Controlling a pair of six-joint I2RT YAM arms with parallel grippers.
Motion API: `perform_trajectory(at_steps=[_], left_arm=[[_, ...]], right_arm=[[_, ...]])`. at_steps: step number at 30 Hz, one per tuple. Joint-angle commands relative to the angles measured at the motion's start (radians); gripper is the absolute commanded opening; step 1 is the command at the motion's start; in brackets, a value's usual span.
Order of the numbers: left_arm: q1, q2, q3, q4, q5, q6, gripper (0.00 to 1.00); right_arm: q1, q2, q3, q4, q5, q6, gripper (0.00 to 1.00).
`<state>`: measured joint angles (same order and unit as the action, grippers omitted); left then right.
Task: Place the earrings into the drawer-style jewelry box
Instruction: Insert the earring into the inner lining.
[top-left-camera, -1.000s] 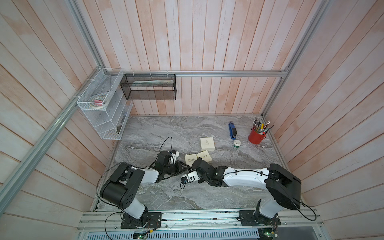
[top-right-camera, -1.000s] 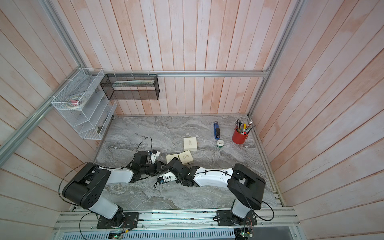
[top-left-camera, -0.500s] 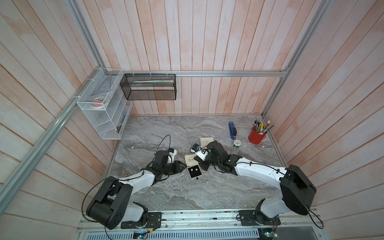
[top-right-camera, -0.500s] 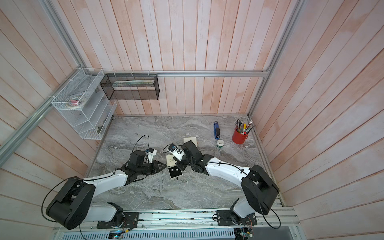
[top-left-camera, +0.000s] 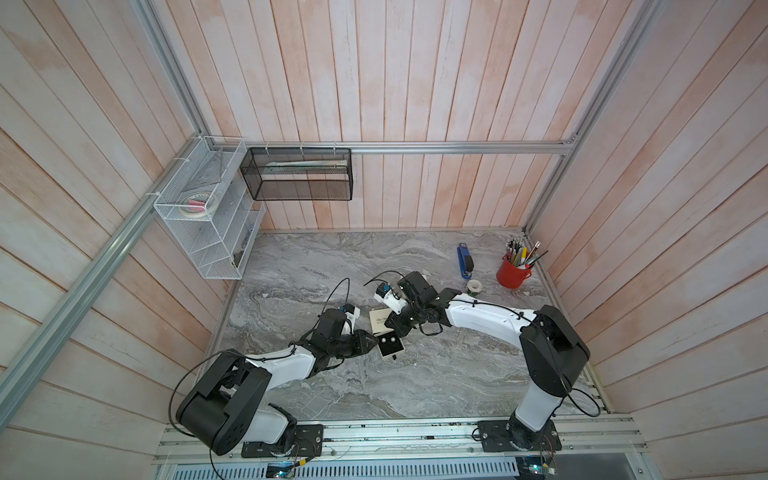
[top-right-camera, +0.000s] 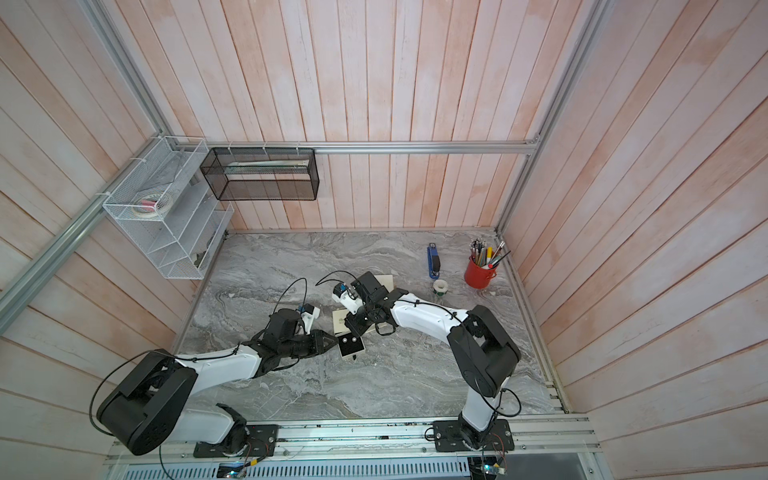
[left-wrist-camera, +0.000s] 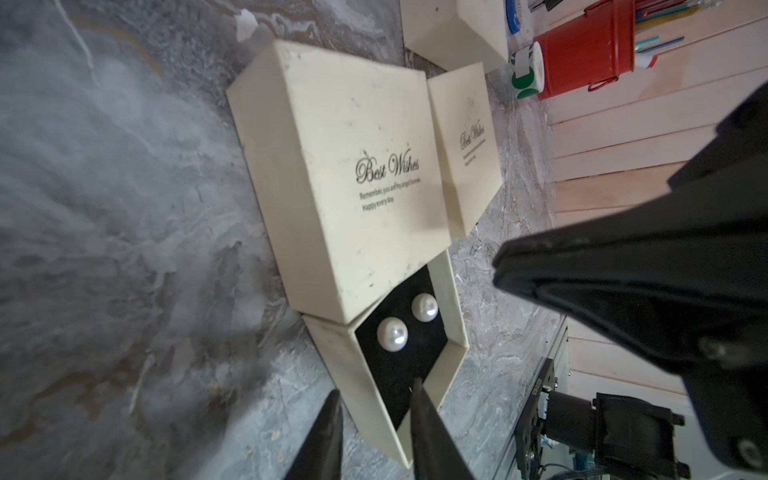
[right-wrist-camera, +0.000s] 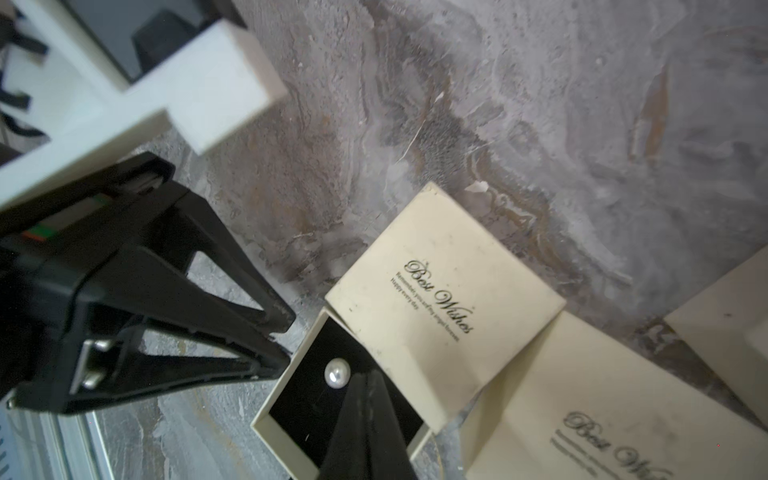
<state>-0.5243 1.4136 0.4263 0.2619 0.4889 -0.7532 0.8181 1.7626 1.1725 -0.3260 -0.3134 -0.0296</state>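
Both earrings (left-wrist-camera: 392, 336) are lying in the drawer (left-wrist-camera: 332, 345), which is projecting from its sleeve (top-left-camera: 378, 326) toward 5 o'clock in a top view. The left end effector (left-wrist-camera: 376, 388) is straddling the drawer wall; the right end effector (right-wrist-camera: 368, 376), fingers together, is hovering above. Likely remaining: closing the drawer

**Left wrist view.** We see a cream box (left-wrist-camera: 345, 174) lettered "Best Wishes" lying on the grey marbled tabletop (left-wrist-camera: 104, 208), with its drawer (left-wrist-camera: 451, 365) pulled out. Two pearl earrings (left-wrist-camera: 392, 336) sit side by side on the drawer's black pad. The left gripper (left-wrist-camera: 376, 386) has its fingers (left-wrist-camera: 428, 428) astride one drawer wall, one over the pad and one outside. We cannot tell whether they pinch it. The right gripper (left-wrist-camera: 500, 266), jaws together, hangs beside the drawer. Beyond lie a second box (left-wrist-camera: 465, 145), a third box (left-wrist-camera: 457, 29), a tape roll (left-wrist-camera: 525, 70) and a red pot (left-wrist-camera: 586, 54).
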Motion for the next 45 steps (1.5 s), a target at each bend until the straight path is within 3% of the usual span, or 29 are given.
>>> perform_trajectory(at_steps=[1,30,45], left_arm=[[-0.005,0.026,0.002,0.029,-0.009,0.002,0.28],[-0.009,0.073,0.009,0.045,-0.001,0.017,0.24],[-0.009,0.044,0.008,0.028,-0.016,0.024,0.24]], right_arm=[[0.025,0.031,0.037,-0.060,0.034,-0.010,0.00],[0.039,0.120,0.044,-0.066,-0.039,-0.007,0.00],[0.039,0.093,0.051,-0.066,-0.012,-0.002,0.00]])
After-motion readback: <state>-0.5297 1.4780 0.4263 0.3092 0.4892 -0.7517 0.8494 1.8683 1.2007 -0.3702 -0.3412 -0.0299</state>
